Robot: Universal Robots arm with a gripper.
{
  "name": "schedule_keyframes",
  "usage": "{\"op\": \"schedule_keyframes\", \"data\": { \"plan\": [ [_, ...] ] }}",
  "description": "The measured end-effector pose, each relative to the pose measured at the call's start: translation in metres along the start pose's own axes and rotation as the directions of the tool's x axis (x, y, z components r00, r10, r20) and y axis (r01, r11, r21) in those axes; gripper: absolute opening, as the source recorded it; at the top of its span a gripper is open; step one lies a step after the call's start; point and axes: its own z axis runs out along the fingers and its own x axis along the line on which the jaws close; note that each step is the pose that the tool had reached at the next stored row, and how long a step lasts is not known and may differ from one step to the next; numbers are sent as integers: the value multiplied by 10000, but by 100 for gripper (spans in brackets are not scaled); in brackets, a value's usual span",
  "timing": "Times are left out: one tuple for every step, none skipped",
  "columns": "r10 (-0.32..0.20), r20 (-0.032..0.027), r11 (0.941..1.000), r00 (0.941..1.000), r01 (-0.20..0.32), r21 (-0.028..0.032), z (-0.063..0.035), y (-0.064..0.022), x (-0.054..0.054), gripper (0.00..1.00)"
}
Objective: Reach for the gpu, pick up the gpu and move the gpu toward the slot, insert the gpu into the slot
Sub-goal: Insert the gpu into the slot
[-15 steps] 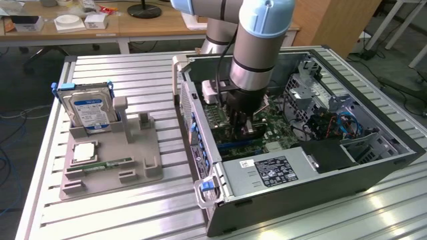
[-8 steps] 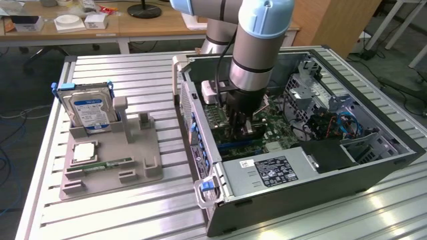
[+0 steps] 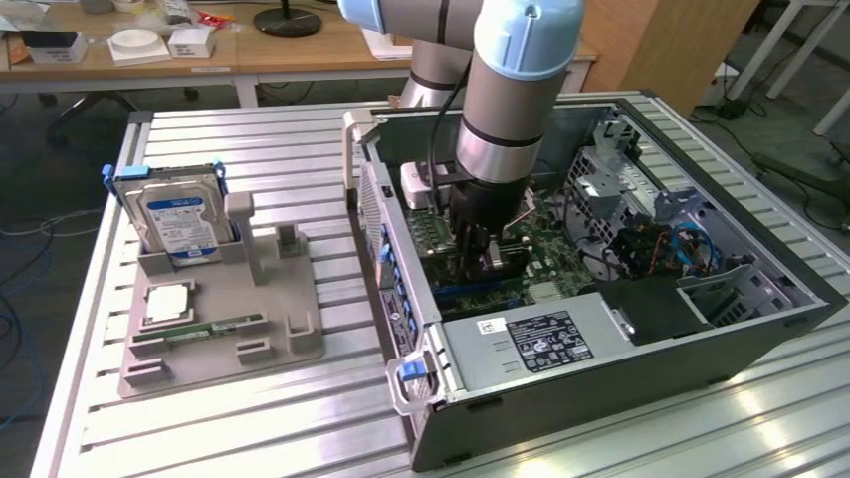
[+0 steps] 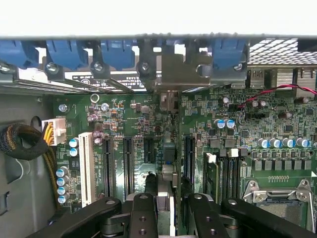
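wrist view has the gripper point(image 4: 166, 210) clenched on the gpu point(image 4: 167, 163), edge-on and upright just above the slot point(image 4: 169, 154) on the motherboard point(image 4: 277, 126). risk: a slight tilt could catch the card's edge on the connector lip and jam it.
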Motion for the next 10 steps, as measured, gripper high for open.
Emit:
{"op": "schedule_keyframes", "data": {
  "plan": [
    [1,1,10000,10000,-1,0,0,0,0,29],
    [1,0,10000,10000,-1,0,0,0,0,29],
    [1,0,10000,10000,-1,0,0,0,0,29],
    [1,0,10000,10000,-1,0,0,0,0,29],
    [0,0,10000,10000,0,0,0,0,0,29],
    [1,0,10000,10000,-1,0,0,0,0,29],
    [1,0,10000,10000,-1,0,0,0,0,29],
    [1,0,10000,10000,-1,0,0,0,0,29],
    [1,2,10000,10000,-1,1,0,0,0,29],
    [-2,5,10000,10000,2,4,-1,0,-1,29]
  ]
}}
